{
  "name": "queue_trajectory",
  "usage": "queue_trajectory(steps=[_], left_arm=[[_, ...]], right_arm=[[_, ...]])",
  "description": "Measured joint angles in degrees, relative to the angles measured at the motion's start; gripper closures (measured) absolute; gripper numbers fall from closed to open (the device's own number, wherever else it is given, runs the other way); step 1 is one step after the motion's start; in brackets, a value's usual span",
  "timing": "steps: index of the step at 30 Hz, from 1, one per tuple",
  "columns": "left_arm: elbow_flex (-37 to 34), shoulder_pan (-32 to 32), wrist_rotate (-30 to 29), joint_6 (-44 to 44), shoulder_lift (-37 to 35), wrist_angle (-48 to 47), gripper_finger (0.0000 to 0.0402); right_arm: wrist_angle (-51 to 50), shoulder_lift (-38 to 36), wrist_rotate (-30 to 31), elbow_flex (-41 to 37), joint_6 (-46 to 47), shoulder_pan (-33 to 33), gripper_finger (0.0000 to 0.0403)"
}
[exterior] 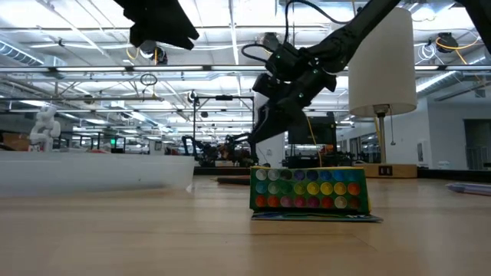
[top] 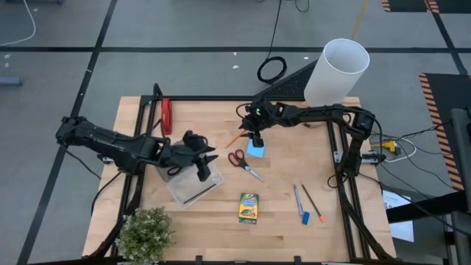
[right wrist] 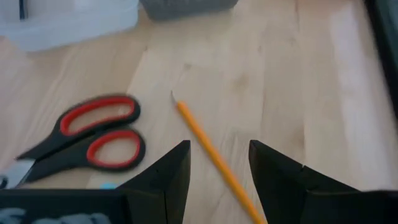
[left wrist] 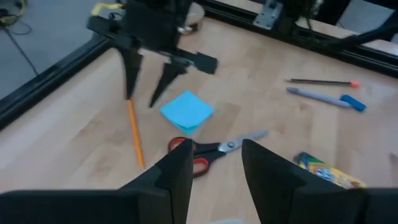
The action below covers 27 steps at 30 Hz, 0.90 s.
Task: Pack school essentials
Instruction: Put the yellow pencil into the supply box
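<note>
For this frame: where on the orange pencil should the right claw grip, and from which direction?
Grip the orange pencil mid-shaft, coming straight down with the fingers across its thin length. It lies flat on bare wood, and the right claw is already open above it, straddling it. The red-handled scissors sit to one side, apart from it, so the middle looks clear. The left claw waits open near the clear case.

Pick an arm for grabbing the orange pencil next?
Right. Its open claw hangs directly over the orange pencil; the left claw sits over the clear case.

Orange pencil (right wrist: 211,152) possibly partly hidden.
</note>
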Motion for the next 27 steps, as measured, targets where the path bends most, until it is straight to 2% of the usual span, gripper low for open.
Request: queue_trajectory(steps=[4, 12, 27], left_arm=[[0.00, 1.06, 1.38, 2.15, 0.00, -0.53, 0.0261], [0.00, 1.27, 1.87, 4.44, 0.00, 0.28, 0.0261], [0.00, 0.83, 2.05, 4.26, 0.04, -0.52, 0.0261]], right_arm=[[-2.90, 0.51, -0.02, 0.00, 0.80, 0.22, 0.0243], [-0.49, 7.71, -1.48, -0.11, 1.89, 0.17, 0.0221], [1.95, 9.13, -1.57, 0.00, -1.49, -1.21, 0.0243]])
